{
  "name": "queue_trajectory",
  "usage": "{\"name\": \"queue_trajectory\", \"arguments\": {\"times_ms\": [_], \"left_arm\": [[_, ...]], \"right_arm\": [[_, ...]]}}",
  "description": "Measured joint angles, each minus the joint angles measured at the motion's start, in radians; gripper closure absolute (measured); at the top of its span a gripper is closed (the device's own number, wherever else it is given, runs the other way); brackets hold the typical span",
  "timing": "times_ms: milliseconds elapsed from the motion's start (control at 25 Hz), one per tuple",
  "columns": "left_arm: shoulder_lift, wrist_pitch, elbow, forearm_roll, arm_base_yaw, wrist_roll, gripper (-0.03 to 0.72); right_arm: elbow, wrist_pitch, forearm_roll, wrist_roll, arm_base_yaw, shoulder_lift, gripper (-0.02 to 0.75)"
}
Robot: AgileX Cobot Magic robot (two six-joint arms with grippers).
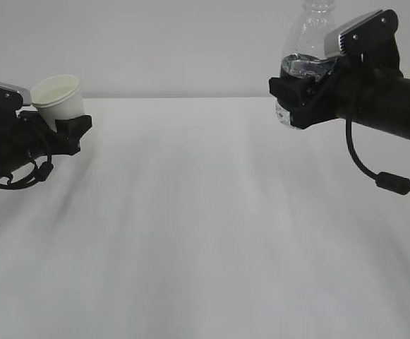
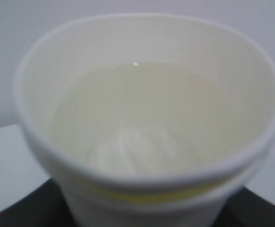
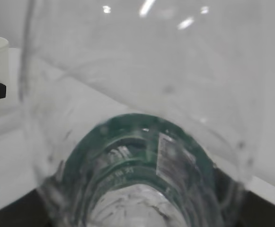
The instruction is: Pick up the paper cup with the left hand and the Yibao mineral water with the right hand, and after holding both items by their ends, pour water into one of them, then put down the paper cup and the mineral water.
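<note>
Pincer of the left hand (image 1: pixel 67 127) clasps the thin, crushable paper cup (image 1: pixel 58 97) low above the desk (image 1: pixel 212 212), while the right pincer (image 1: pixel 296 99) grips the slick Yibao mineral water (image 1: pixel 305 49) near its base.

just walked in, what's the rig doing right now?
Both arms are holding things above the white table. The left gripper holds the paper cup, tilted slightly; the left wrist view shows liquid inside it. The right gripper holds the Yibao mineral water upright, well apart from the cup. Nothing is being poured at this moment, and neither item has been put down.
</note>
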Motion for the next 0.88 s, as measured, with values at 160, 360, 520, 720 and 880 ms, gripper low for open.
{"name": "queue_trajectory", "arguments": {"times_ms": [160,360,520,720,880], "left_arm": [[0.000,-0.011,0.000,-0.030,0.000,0.026,0.260],[0.002,-0.011,0.000,-0.044,0.000,0.038,0.260],[0.004,-0.011,0.000,-0.071,0.000,0.051,0.260],[0.037,-0.014,0.000,-0.097,0.002,0.054,0.260],[0.067,-0.019,0.000,-0.120,0.000,0.054,0.260]], "right_arm": [[0.000,0.010,0.000,0.000,0.000,0.000,0.303],[0.000,0.010,0.001,0.000,0.000,0.000,0.303],[0.000,0.010,0.003,0.000,0.000,0.000,0.303],[0.000,0.010,0.002,0.000,0.000,0.000,0.303],[0.000,0.011,0.002,0.000,0.000,0.000,0.303]]}}
